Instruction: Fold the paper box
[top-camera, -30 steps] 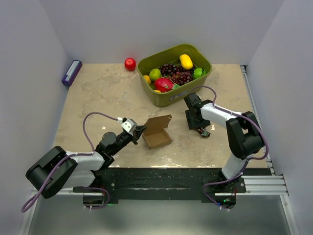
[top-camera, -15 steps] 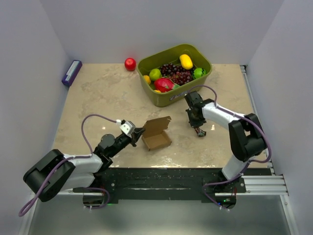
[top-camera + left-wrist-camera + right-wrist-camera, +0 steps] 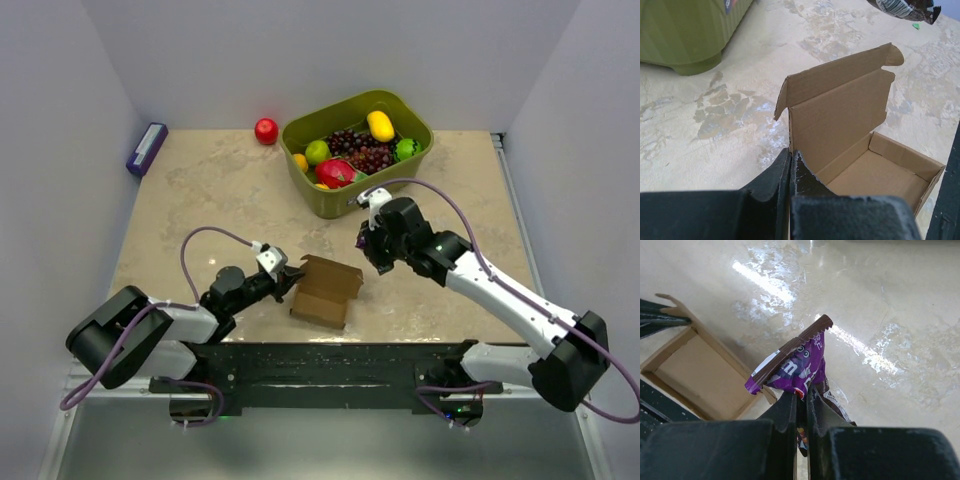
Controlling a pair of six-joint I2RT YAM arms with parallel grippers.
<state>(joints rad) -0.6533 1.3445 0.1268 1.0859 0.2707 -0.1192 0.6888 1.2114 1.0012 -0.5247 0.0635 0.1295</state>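
The paper box (image 3: 325, 291) is a small brown cardboard tray lying on the table with its lid flap standing open; in the left wrist view the paper box (image 3: 860, 145) shows an empty inside. My left gripper (image 3: 289, 279) is shut on the left edge of the box's raised lid flap, its fingertips (image 3: 790, 156) pinching the cardboard edge. My right gripper (image 3: 366, 247) hovers just right of the box, shut on a purple candy packet (image 3: 797, 366). In the right wrist view the packet hangs above the table beside the box's open tray (image 3: 697, 371).
An olive-green bin (image 3: 352, 200) full of fruit stands behind the right arm, and its corner (image 3: 685, 35) shows in the left wrist view. A red apple (image 3: 266, 131) lies left of the bin. A small purple box (image 3: 147, 149) sits at the far left edge.
The right gripper closed on the candy packet, lifted it off the table and swung left toward the box. The box turned and slid slightly in the left gripper's hold.
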